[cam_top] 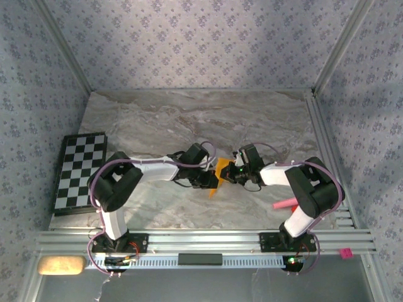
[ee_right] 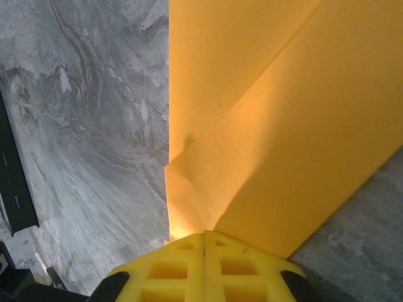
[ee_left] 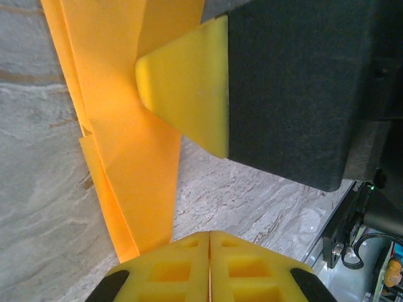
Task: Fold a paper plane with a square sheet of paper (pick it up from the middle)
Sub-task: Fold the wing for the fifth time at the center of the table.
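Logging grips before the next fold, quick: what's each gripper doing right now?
Left gripper: opening slightly; whether it pinches the paper cannot be told.
Right gripper: shut on the paper.

This is a staged robotics lab cell. The left arm (cam_top: 116, 189) and the right arm (cam_top: 312, 189), 2 black-and-white robot arms, are bolted to a slotted aluminium rail (cam_top: 208, 239) at the near edge of a grey marble-patterned worktop (cam_top: 189, 113). Aluminium posts and lilac floral wallpaper panels (cam_top: 189, 44) box it in. A black-and-white chequered board (cam_top: 79, 170) lies at the left.
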